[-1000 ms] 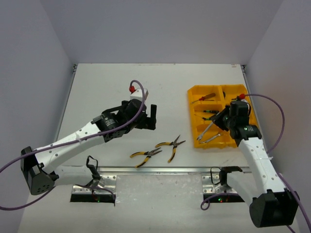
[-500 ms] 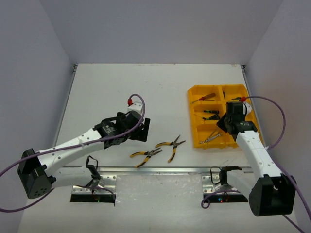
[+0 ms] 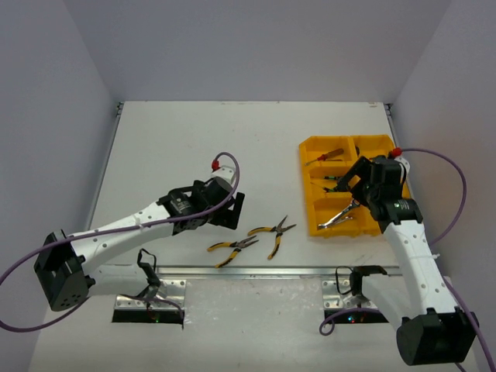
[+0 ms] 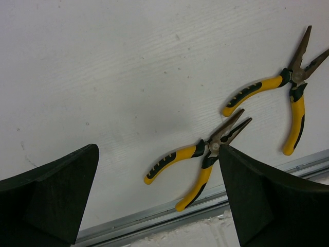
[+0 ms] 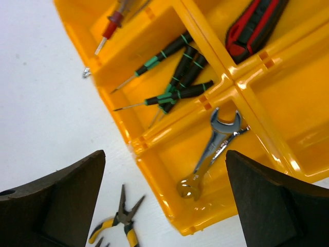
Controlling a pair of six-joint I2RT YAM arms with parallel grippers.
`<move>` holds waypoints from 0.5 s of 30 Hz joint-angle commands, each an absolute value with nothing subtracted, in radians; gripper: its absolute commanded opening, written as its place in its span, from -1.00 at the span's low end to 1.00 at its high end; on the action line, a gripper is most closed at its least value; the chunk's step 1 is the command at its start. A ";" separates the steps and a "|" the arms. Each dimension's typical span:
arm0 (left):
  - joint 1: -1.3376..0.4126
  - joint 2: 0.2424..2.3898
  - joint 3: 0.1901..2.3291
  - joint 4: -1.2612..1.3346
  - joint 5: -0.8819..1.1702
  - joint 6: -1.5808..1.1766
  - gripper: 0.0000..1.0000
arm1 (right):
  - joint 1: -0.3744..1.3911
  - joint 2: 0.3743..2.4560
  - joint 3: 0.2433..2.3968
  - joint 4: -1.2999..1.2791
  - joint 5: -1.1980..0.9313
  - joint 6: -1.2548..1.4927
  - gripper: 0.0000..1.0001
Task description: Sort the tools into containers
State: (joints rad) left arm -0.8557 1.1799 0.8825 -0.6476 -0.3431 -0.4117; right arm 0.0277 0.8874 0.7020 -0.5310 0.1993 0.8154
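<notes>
The yellow tray (image 3: pixel 307 194) stands at the right, and my right gripper (image 3: pixel 350 184) hangs open and empty over its near-left compartment. In the right wrist view, silver wrenches (image 5: pixel 213 149) lie loose in that compartment below the gripper (image 5: pixel 165 154). Green-handled screwdrivers (image 5: pixel 175 77), a red-handled screwdriver (image 5: pixel 114 20) and red cutters (image 5: pixel 254 23) lie in other compartments. Two yellow-handled pliers (image 3: pixel 232 248) (image 3: pixel 273 232) lie on the table by the front edge. My left gripper (image 3: pixel 235 211) is open just behind the nearer pliers (image 4: pixel 198 159), with nothing held.
A metal rail (image 4: pixel 154 218) runs along the table's front edge, just in front of the pliers' handles. The farther pliers (image 4: pixel 288 98) lie to the right of the left gripper (image 4: pixel 158 149). White walls enclose the table on three sides.
My right gripper opened and the wrench it held now lies in the tray's near-left compartment. The left arm came nearer the front edge, toward the pliers.
</notes>
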 commanded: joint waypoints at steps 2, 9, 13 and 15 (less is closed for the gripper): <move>-0.848 1.203 0.926 -0.613 -0.316 -0.392 1.00 | 0.025 0.897 0.846 -0.596 0.130 0.682 0.98; -0.848 1.195 0.985 -0.638 -0.431 -0.462 1.00 | 0.095 0.919 0.830 -0.628 -0.019 0.614 0.97; -0.843 1.139 1.014 -0.724 -0.719 -0.610 1.00 | 0.366 0.946 0.837 -0.681 0.158 0.689 0.98; -0.839 1.121 1.028 -0.753 -0.772 -0.631 1.00 | 0.452 0.964 0.842 -0.695 0.201 0.729 0.98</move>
